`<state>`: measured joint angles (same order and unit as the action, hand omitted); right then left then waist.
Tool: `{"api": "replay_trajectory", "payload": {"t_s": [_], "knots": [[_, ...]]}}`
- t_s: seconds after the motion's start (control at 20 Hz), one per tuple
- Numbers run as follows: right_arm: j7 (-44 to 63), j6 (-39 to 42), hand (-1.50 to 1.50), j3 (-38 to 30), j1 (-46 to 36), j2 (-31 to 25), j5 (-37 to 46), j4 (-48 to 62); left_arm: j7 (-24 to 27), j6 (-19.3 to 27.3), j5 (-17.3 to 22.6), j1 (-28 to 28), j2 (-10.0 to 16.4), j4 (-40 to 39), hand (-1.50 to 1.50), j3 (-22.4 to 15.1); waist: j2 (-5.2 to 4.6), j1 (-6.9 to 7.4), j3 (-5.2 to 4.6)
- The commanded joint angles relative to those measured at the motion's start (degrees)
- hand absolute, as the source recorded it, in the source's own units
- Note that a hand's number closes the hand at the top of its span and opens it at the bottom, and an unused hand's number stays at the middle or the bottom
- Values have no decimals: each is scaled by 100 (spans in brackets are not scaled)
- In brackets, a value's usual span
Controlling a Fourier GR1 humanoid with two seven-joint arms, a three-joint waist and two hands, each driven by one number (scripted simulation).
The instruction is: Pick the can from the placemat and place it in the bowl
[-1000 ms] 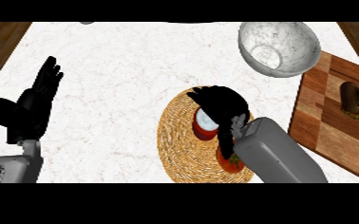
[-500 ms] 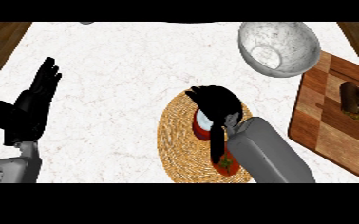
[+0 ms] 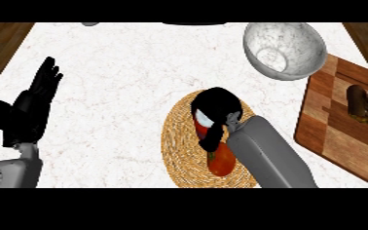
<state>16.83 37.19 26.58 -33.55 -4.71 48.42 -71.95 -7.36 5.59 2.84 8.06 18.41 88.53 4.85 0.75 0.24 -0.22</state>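
The white, marbled table (image 3: pixel 129 78) fills the view, with brown wood (image 3: pixel 13 36) showing past its far corners. At the right edge lies a wooden cutting board (image 3: pixel 327 126) carrying a dark object (image 3: pixel 357 99) too indistinct to identify. The round woven placemat (image 3: pixel 179 146) sits at lower centre, well apart from the grey speckled bowl (image 3: pixel 302 39), which stands at the far right just beyond the board. Board, placemat and bowl occupy the same positions as one second earlier. The grey right forearm (image 3: pixel 269 156) enters from the lower edge and crosses the placemat. Compared with one second ago, the right hand (image 3: pixel 215 102) has closed down: its fingers are now curled round the upper end of the can (image 3: pixel 223 162), so only a sliver of the pale lid shows between them, where most of it was exposed before. The red can remains on the placemat, its side visible only between the curled fingers and thumb. The left hand (image 3: pixel 32 105) rests unchanged at the left edge, its fingers straight, pointing up and holding nothing.
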Motion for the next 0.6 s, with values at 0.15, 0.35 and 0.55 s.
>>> {"api": "replay_trajectory", "payload": {"t_s": [0.15, 0.35, 0.55], "knots": [[-481, -522, 150, -238, -438, 295, 399, 1070, -175, -124, -2, 313, 26, -150, 0, 200, -92, 14, 22], [-37, -1218, 150, -542, -360, 458, 632, 1115, 220, -86, -181, -39, -143, -70, 0, 67, -93, 29, 22], [520, -1811, 150, -795, -882, 466, 566, 1595, 37, 3, -293, 142, -239, -151, 0, -38, -98, 53, 22]]}}
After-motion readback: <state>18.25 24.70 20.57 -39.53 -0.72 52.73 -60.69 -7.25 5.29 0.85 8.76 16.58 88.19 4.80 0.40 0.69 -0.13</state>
